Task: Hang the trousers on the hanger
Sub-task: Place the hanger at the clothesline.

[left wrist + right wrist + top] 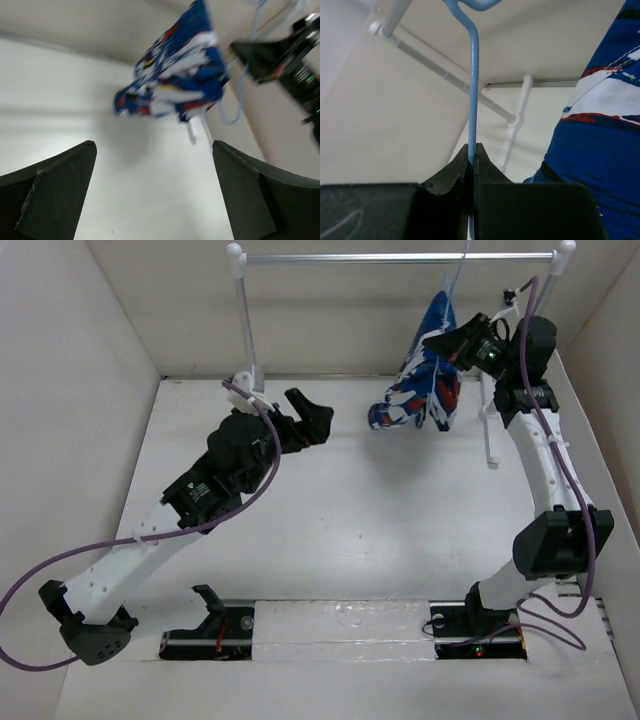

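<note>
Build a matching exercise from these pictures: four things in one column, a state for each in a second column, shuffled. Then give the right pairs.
Column one
1. bright blue patterned cloth trousers
2. thin pale blue wire hanger
3. black two-finger left gripper
4. black two-finger right gripper

Column two
A. shut on a thin wire
B. hanging in a bunch under the white-posted metal rail rack
C. jaws wide apart, holding nothing
D. pinched by its straight stem

Pairs: 1-B, 2-D, 3-C, 4-A
</note>
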`<state>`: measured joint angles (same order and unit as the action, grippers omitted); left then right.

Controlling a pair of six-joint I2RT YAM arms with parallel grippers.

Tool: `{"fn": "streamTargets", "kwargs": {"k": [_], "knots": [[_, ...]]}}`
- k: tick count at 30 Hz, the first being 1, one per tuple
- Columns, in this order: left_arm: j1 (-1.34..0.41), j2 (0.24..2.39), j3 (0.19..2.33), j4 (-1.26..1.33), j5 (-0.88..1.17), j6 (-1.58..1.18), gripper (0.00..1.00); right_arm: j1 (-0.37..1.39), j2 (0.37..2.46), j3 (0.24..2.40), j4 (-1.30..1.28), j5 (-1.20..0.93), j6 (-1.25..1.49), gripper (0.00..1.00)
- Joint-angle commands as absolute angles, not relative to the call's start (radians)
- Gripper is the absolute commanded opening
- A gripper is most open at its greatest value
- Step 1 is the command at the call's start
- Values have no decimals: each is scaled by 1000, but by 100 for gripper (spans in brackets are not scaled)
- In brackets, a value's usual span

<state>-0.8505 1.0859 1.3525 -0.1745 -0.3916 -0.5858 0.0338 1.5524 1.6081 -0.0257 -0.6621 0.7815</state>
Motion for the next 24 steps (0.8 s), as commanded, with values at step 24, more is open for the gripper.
{"fn": "streamTargets", "kwargs": {"k": [24], "knots": [[-851, 989, 1022, -241, -321, -712, 99, -275, 1841, 1919, 129, -781, 755, 0]]}}
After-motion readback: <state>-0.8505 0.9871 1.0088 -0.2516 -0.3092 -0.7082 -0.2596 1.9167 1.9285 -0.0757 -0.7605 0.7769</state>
